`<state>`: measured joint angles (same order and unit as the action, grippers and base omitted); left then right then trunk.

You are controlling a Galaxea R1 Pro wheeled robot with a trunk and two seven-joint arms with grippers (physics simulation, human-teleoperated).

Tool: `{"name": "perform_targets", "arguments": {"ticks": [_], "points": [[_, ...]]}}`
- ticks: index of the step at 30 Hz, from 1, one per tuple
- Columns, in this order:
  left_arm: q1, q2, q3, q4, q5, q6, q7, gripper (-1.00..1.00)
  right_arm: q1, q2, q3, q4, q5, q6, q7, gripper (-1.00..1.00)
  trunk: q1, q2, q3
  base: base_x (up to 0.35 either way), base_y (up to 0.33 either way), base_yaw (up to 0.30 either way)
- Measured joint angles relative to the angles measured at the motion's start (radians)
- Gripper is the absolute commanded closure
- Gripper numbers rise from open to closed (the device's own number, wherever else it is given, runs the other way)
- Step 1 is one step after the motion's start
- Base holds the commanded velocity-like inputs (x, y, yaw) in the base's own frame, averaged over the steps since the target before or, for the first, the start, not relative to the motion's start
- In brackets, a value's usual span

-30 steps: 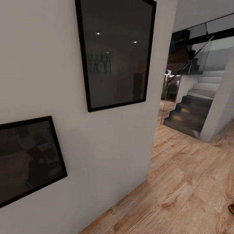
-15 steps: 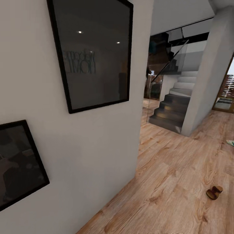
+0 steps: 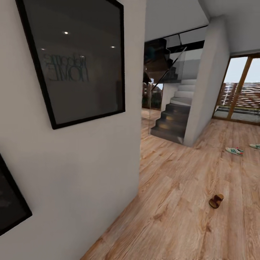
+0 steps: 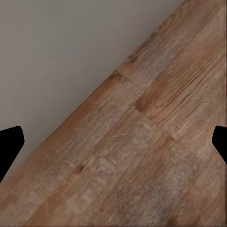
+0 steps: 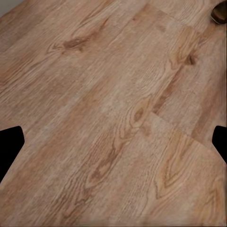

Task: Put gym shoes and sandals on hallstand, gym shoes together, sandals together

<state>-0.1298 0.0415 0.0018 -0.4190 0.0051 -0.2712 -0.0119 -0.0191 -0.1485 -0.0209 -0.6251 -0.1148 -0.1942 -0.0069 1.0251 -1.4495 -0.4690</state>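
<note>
Sandal [image 3: 216, 201] lies alone on the corridor floor [image 3: 173, 216] at lower right of the head view, with two gym shoes [image 3: 234, 151] [image 3: 255, 146] well beyond it near the right edge. Right wrist view catches a brown sandal tip [image 5: 219, 12] at upper right; the left gripper [image 4: 113, 142] and right gripper [image 5: 113, 142] each show dark fingertips spread wide over bare planks.

Floor [image 3: 180, 202]: light brown wood planks with clear grain, a soft shine.
Wall [image 3: 90, 173]: smooth, matt, pale grey paint.
Picture [image 3: 77, 61]: dark shiny glass in a black frame.
Sandal [image 3: 216, 201]: brown, looks like leather.
Stairs [image 3: 169, 124]: dark, smooth steps; see-through glass rail.
</note>
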Motion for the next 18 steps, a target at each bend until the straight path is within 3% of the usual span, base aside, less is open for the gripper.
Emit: {"name": "perform_targets", "arguments": {"ticks": [6,18], "points": [[0.001,0.000,0.000,0.000,0.003,-0.001,-0.001,-1.00,0.000,0.000,0.000,0.000,0.000,0.000,0.000,-1.00,0.000,0.000,0.000,0.096,-0.040,-0.284],[0.000,0.000,0.000,0.000,0.005,-0.018,0.001,-1.00,0.000,0.000,0.000,0.000,0.000,0.000,0.000,-1.00,0.000,0.000,0.000,0.227,-0.148,-0.284]]}}
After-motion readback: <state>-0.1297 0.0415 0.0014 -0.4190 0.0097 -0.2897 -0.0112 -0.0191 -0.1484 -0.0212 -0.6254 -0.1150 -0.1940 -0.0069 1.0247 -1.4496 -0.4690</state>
